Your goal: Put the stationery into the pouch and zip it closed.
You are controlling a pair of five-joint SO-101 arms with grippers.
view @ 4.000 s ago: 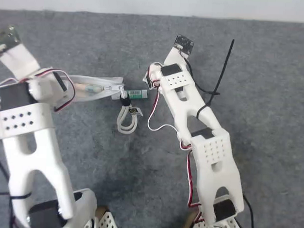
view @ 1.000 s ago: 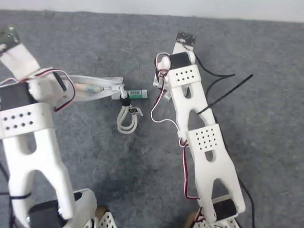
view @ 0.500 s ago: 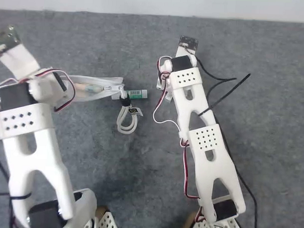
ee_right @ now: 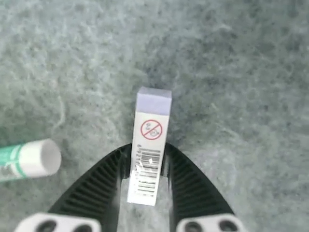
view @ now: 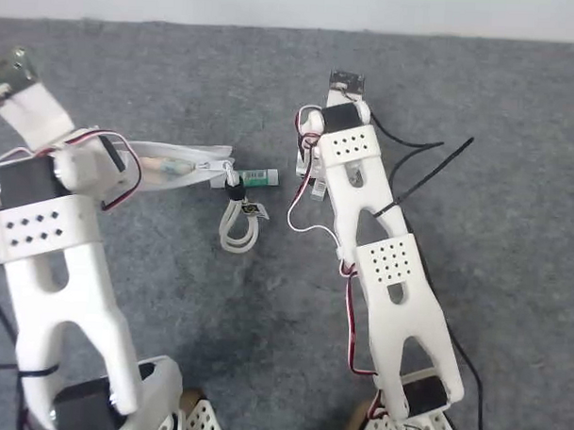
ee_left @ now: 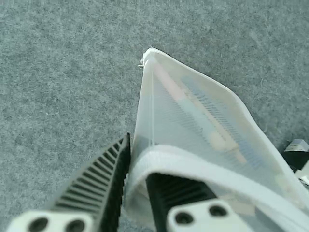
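light: bright, even | source: probably overhead | shadows: soft, faint on carpet [view: 264,346]

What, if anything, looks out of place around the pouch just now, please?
The green-and-white stick lies at the zip end of the pouch, at least partly outside it. The right gripper is shut on an eraser. Otherwise nothing looks damaged or spilled.

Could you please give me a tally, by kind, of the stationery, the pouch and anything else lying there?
pouch: 1
white strap loop: 1
eraser: 1
green-and-white tube: 1
pencil-like stick inside the pouch: 1 that I can make out
Total: 5
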